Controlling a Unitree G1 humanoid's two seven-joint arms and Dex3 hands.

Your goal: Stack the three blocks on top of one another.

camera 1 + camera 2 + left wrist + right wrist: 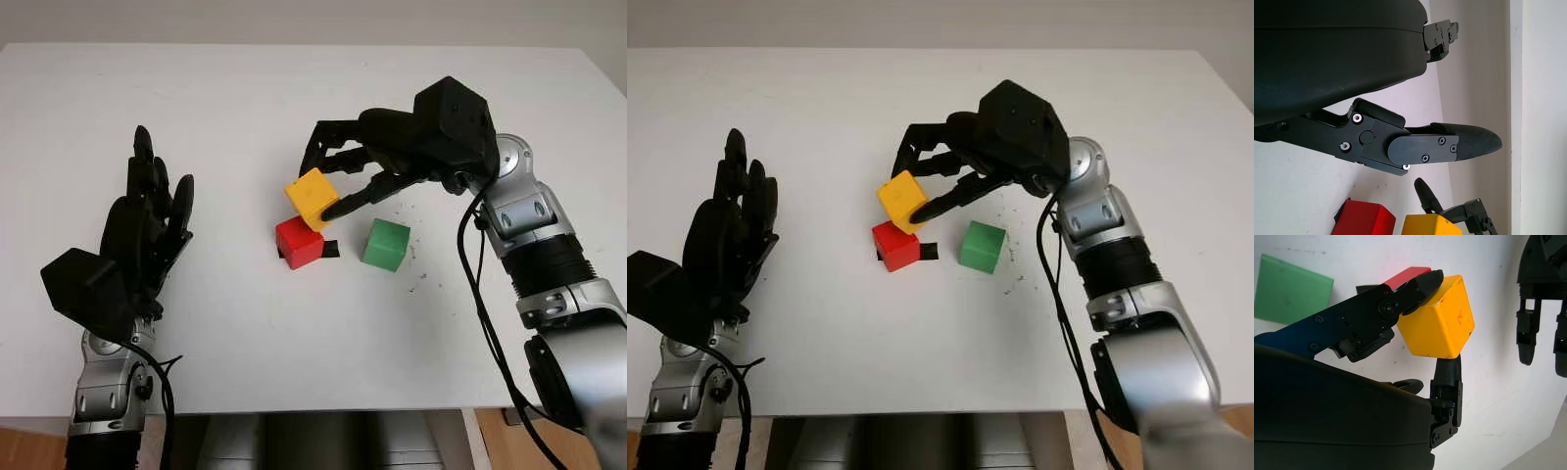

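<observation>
Yellow wooden cube [313, 197] pinched in the right hand [345, 178], tilted, held just above the back corner of the red wooden cube [299, 243]; whether the two touch can't be told. Right wrist view shows fingers [1400, 301] clamped on opposite yellow faces, with the red cube mostly hidden behind them. Red cube sits on the white table [294, 333] over a small black mark [330, 249]. Green wooden cube [386, 244] stands just right of it, apart. Left hand [147, 220] open, raised over the table's left side, well away from the blocks.
</observation>
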